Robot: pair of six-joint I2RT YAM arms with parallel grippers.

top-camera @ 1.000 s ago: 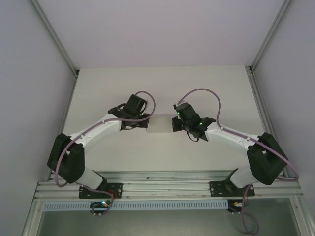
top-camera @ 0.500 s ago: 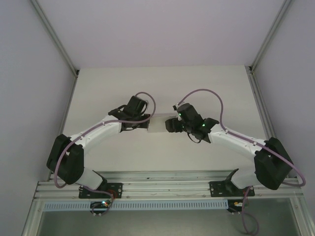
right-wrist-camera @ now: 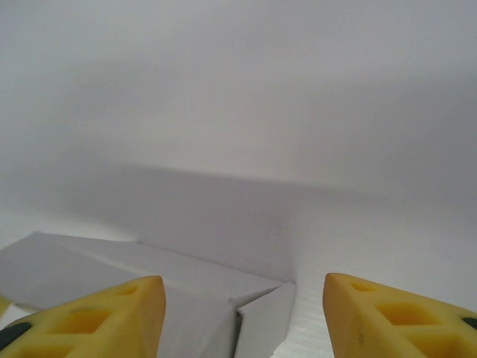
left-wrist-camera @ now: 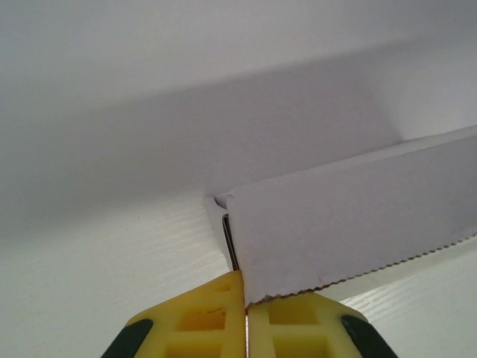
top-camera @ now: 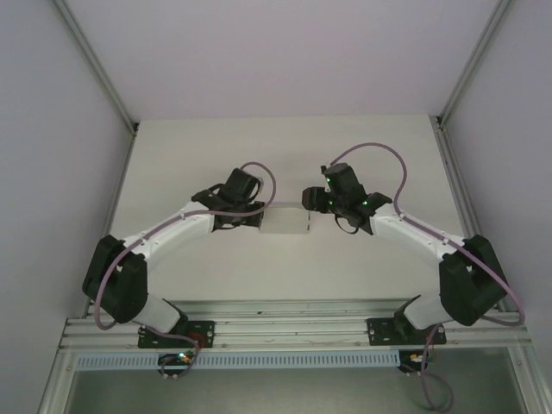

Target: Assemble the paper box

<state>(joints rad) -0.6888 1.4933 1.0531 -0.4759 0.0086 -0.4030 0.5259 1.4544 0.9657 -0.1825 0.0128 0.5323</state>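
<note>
White arms [top-camera: 168, 231] — black joints [top-camera: 116, 278], purple cables [top-camera: 377, 144]

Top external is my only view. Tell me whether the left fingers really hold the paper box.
Observer: Yes. In the left wrist view the left fingers are shut on the paper box, pinching a thin panel's corner.
Operator: Describe that panel's edge.
Observer: Its lower edge is serrated.
Operator: Now report the right fingers.
Observer: The right fingers stand open, a corner of the box showing between them.
</note>
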